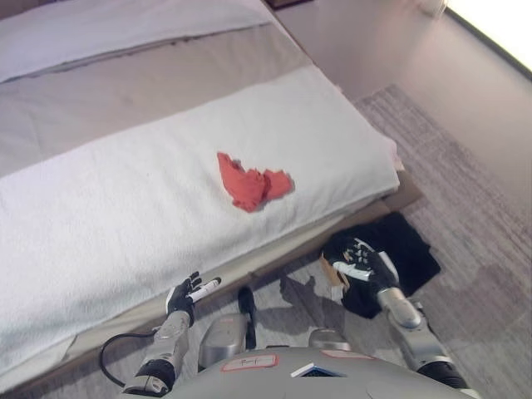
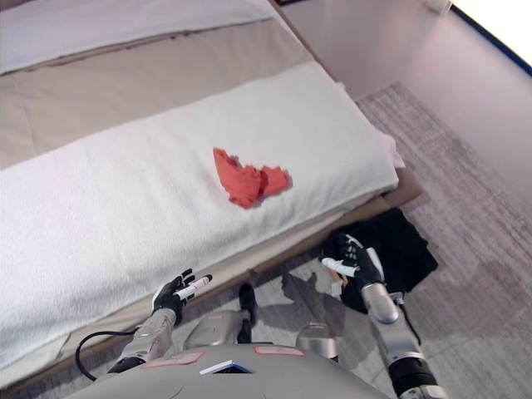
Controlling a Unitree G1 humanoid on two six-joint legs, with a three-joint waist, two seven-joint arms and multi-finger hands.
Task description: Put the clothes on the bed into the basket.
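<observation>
A crumpled red cloth (image 1: 249, 184) lies on the white blanket (image 1: 125, 208) of the bed, near its front edge and right of the middle. A black basket (image 1: 411, 249) sits low at the bed's right front corner, over the carpet. My right hand (image 1: 364, 262) is at the basket's left rim, its fingers spread. My left hand (image 1: 187, 296) is open with fingers spread, low by the bed's front edge, well left of and below the red cloth. It holds nothing.
The bed's wooden base (image 1: 274, 266) runs along its front edge, and its corner (image 1: 407, 195) juts out next to the basket. Grey carpet (image 1: 465, 191) covers the floor to the right. A beige cover and white pillow (image 1: 125, 33) lie farther up the bed.
</observation>
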